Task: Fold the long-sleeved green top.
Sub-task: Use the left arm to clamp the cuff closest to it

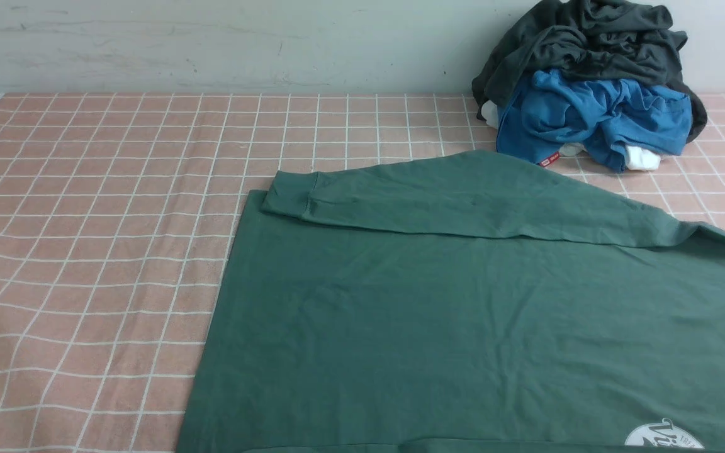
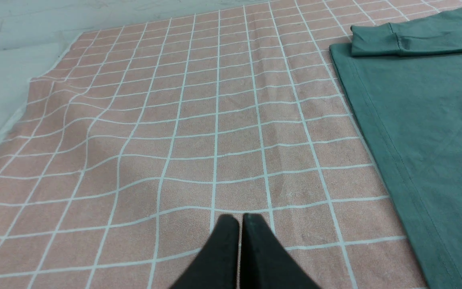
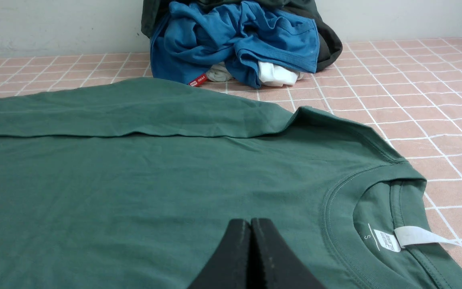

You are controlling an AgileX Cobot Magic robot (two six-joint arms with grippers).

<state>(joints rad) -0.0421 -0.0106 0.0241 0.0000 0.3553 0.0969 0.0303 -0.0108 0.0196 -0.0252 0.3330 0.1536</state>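
Across the right side of the table, down to the near edge, the top (image 1: 463, 314) lies flat on a pink checked cloth (image 1: 85, 220). It lies sideways. Its hem (image 2: 375, 132) points to the left edge and its collar (image 3: 359, 188) points to the right edge. That way each arm has 1 end of it close by.

1 sleeve (image 1: 463, 195) is folded over the body along the far side. Its cuff (image 1: 290, 195) sits just by the hem. I think this is the first fold, made so the top gets narrow and neat. The near sleeve is out of view, so I cannot tell how it lies.

A pile (image 1: 589, 82) of dark, blue and white clothes sits in the far right corner, by the wall. It is close to the folded sleeve, but I cannot tell if it touches it. It looks put there to keep the folding spot free.

The left gripper (image 2: 241, 218) is over bare cloth near the left side, beside the hem but apart from it. Its 2 fingers are pressed together with nothing in them. The right gripper (image 3: 250, 221) is over the body of the top, near the collar. Its fingers are pressed together too, and hold nothing.

I think most folds are not yet done.
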